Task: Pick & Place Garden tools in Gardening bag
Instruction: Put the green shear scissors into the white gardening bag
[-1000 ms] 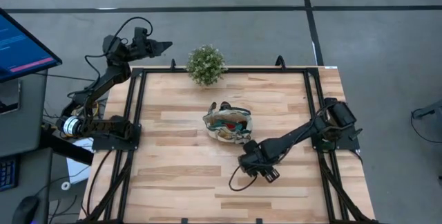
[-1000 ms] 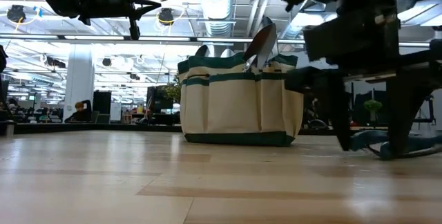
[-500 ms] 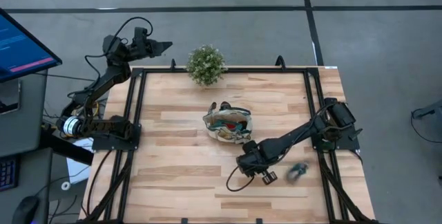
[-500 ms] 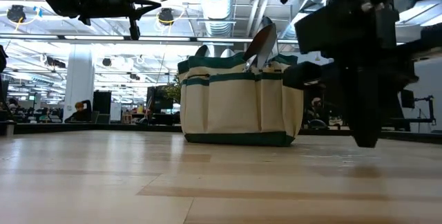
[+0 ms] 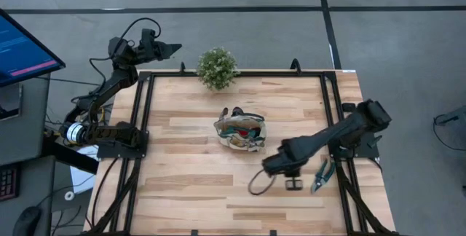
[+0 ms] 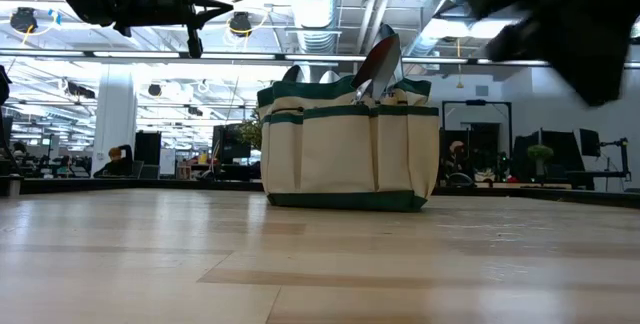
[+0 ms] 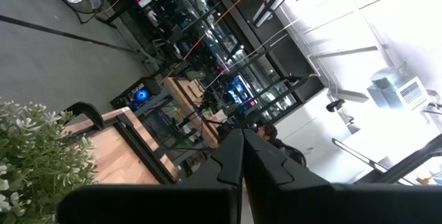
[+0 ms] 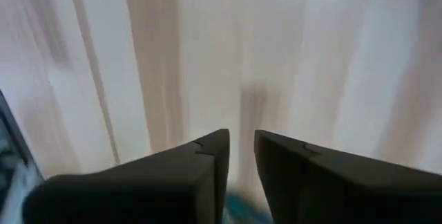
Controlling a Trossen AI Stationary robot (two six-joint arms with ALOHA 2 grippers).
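teal-handled pruning shears (image 5: 320,175) lie loose on the table, just beside the right gripper (image 5: 293,184), whose jaws stand slightly apart and empty. a fresh grasp is called for before the gardening bag (image 5: 240,130), well apart, can be reached. the left gripper (image 5: 173,46) is parked, jaws together.

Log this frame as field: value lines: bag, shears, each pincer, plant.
bag: gardening bag upright mid-table, trowel blade sticking out of its top
shears: pruning shears flat on the table near its right edge, outside the bag
right pincer: right pincer low over bare wood beside the shears, fingers slightly apart, nothing between them
left pincer: left pincer shut, parked beyond the table's far left corner
plant: potted plant at the far edge
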